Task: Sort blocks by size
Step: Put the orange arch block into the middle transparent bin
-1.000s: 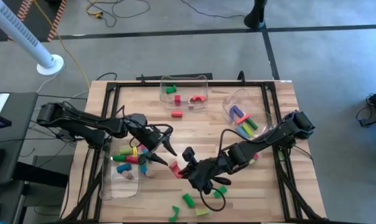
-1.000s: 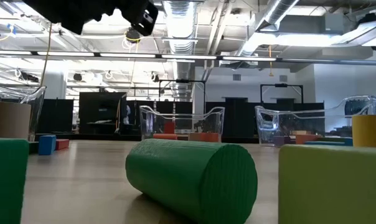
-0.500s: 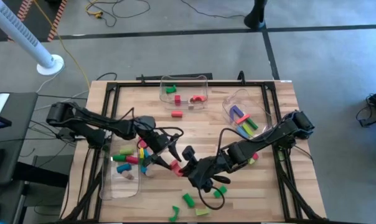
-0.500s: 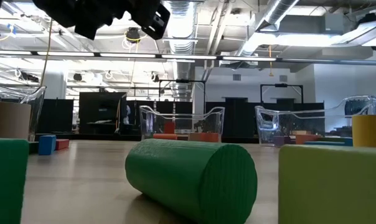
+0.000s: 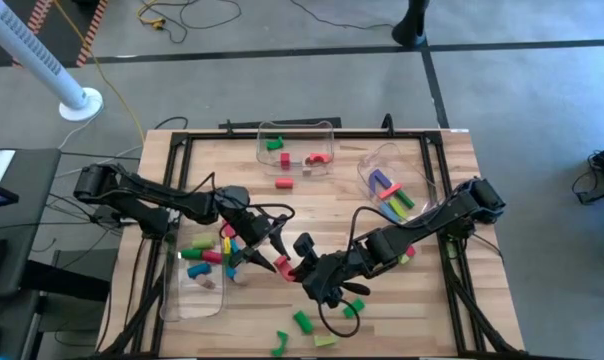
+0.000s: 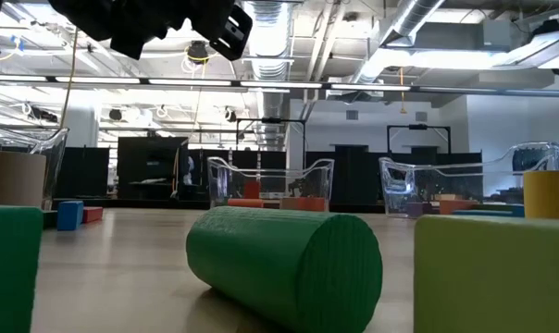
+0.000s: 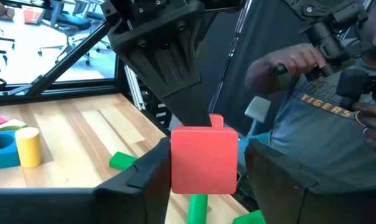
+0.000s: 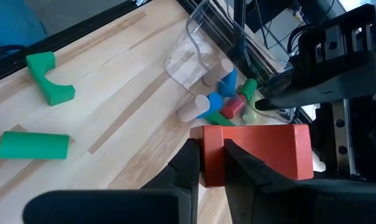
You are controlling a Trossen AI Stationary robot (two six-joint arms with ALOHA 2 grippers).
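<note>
— Blocks, where is the one you handle?
— My right gripper is clamped on the red block, above the tabletop near its middle. My left gripper straddles that block's other end, its fingers apart on each side; contact I cannot tell.
— And the rest?
— A green cylinder lies near the front edge, small blocks sit in the left bin, and two more bins stand farther back.

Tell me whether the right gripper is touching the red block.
Touching. The right wrist view shows the right gripper with its two dark fingers closed on one end of the red block, no gap between them.
</note>
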